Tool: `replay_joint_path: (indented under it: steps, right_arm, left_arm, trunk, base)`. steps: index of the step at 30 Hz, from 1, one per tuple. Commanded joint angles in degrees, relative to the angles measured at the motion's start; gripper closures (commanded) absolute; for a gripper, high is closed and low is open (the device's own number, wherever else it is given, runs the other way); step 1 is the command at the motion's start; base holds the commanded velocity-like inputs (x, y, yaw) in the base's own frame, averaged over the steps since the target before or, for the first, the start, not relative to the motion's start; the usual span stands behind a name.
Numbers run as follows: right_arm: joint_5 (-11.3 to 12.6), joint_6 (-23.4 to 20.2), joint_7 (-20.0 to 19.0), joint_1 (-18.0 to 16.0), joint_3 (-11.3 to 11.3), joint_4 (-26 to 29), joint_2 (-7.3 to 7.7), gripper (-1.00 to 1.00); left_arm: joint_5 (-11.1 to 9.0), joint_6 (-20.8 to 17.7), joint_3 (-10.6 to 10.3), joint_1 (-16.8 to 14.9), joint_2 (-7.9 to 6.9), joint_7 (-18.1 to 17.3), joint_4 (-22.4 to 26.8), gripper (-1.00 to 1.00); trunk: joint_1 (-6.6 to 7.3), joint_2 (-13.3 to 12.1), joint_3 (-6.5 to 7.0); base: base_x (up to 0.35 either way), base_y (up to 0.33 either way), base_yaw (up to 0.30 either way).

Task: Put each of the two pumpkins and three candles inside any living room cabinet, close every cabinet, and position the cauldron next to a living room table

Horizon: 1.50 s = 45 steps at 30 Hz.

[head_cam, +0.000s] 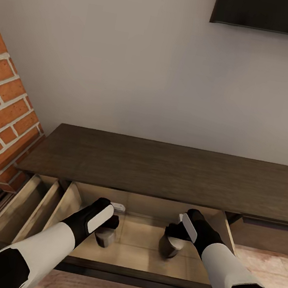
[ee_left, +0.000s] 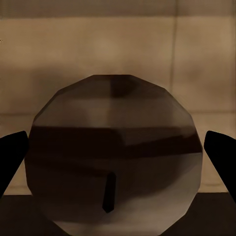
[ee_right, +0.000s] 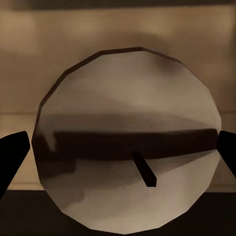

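Candles over the open drawer of the cabinet (head_cam: 158,170), one per arm: left gripper (head_cam: 106,231) clasps the left candle (head_cam: 106,237), right gripper (head_cam: 172,242) the right candle (head_cam: 169,247). Lower both onto the pale floor, well inside the front edge, then release.

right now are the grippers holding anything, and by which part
Each holds a stubby grey-beige candle by its round sides, over the open pale-wood drawer: left gripper on one candle, right gripper on the other candle.
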<state>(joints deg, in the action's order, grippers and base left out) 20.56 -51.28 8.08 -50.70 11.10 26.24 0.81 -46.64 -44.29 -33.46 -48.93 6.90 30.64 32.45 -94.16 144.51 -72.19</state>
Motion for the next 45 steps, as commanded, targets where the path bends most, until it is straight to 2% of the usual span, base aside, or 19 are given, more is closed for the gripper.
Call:
replay_joint_path:
  steps: [1,10,22,26,31,35,45]
  right_arm:
    - [0.63,-0.20,0.44,-0.02,0.44,0.11,0.07,1.00]
    - [0.62,-0.22,0.45,-0.01,0.50,0.15,0.05,1.00]
    - [0.62,-0.22,0.45,-0.01,0.45,0.13,0.07,1.00]
    - [0.62,-0.22,0.45,-0.01,0.43,0.13,0.07,1.00]
    - [0.62,-0.22,0.45,-0.01,0.41,0.13,0.07,1.00]
    - [0.62,-0.22,0.45,-0.01,0.46,0.13,0.07,1.00]
    - [0.62,-0.22,0.45,-0.01,0.50,0.13,0.07,1.00]
  left_arm:
    - [-0.61,0.08,-0.29,-0.04,-0.04,0.56,0.06,1.00]
    - [-0.58,0.85,-0.29,-0.01,-0.14,-0.89,0.11,1.00]
    - [-0.56,2.09,-0.29,0.15,-0.19,-1.09,0.50,1.00]
    - [-0.56,2.17,-0.29,0.15,-0.21,-1.10,0.52,1.00]
    - [-0.56,2.19,-0.29,0.15,-0.15,-1.11,0.58,1.00]
    - [-0.56,2.19,-0.29,0.15,-0.14,-1.11,0.59,1.00]
    - [-0.56,2.19,-0.29,0.15,-0.14,-1.11,0.59,1.00]
  trunk:
    - [0.01,0.02,-0.05]
    - [0.01,0.02,-0.05]
    - [0.01,0.02,-0.05]
    - [-0.09,0.07,-0.93]
    - [-0.09,0.07,-0.93]
    - [-0.20,0.13,-1.82]
    - [-0.20,0.13,-1.82]
  base:
    - [0.000,0.000,0.000]
    - [0.000,0.000,0.000]
    - [0.000,0.000,0.000]
    - [0.000,0.000,0.000]
    - [0.000,0.000,0.000]
    - [0.000,0.000,0.000]
    - [0.000,0.000,0.000]
